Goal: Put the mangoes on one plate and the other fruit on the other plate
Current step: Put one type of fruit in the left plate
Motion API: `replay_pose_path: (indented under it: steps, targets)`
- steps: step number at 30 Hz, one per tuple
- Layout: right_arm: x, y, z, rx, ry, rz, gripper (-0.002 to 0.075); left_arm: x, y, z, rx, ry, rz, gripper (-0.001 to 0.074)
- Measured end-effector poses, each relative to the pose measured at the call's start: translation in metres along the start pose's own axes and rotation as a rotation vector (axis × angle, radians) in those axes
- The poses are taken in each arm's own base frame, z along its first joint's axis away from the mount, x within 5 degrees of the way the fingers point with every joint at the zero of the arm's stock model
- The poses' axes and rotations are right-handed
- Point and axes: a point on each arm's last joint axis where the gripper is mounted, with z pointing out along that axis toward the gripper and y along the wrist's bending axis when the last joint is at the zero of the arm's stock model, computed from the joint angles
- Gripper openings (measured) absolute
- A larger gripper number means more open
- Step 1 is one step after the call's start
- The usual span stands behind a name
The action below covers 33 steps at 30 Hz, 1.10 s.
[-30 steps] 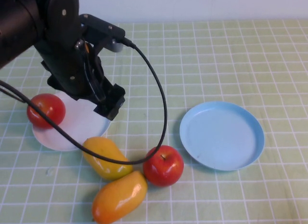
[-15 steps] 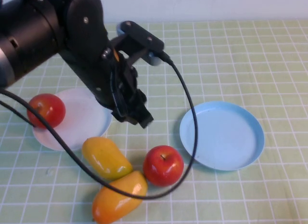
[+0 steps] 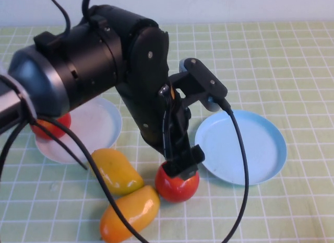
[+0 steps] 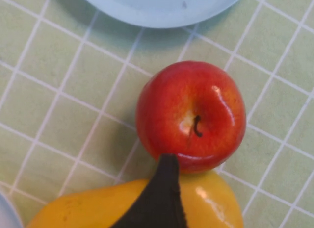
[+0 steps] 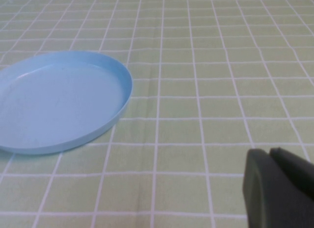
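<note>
Two yellow-orange mangoes (image 3: 115,171) (image 3: 130,211) lie side by side near the table's front edge. A red apple (image 3: 177,184) touches them on the right; the left wrist view has this apple (image 4: 191,115) straight below the camera. My left gripper (image 3: 181,163) hangs just above it, open, with one dark finger (image 4: 161,201) over the mango (image 4: 211,206) and nothing held. A second apple (image 3: 48,127) rests on the white plate (image 3: 99,123), partly hidden by the arm. The light blue plate (image 3: 250,149) holds nothing. My right gripper (image 5: 271,152) is shut, low over the cloth beside the blue plate (image 5: 59,100).
A green checked cloth (image 3: 292,60) covers the table. The bulky left arm (image 3: 104,60) and its cables (image 3: 237,164) hang over the middle, one cable crossing the middle of the blue plate.
My left arm has swung from over the white plate to the right and forward, ending above the loose apple. Fruit and plates have not moved.
</note>
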Motion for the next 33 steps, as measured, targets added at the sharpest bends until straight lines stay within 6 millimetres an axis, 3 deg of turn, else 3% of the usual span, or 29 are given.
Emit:
replay_pose_path:
  steps: [4,11,26,33]
  targets:
    - [0.000,0.000,0.000,-0.001,0.000,0.002,-0.0016,-0.002,-0.003,0.014,0.013,0.010,0.006,0.0668]
    - [0.000,0.000,0.000,-0.001,0.000,0.002,-0.0016,0.013,-0.003,0.048,-0.014,0.026,-0.015,0.0669]
    - [0.000,0.000,0.000,-0.001,0.000,0.002,-0.0016,0.012,0.004,0.056,-0.048,0.002,-0.252,0.0669]
    - [0.000,0.000,0.000,-0.001,0.000,0.002,-0.0016,0.007,0.009,0.067,-0.049,0.030,-0.265,0.0669]
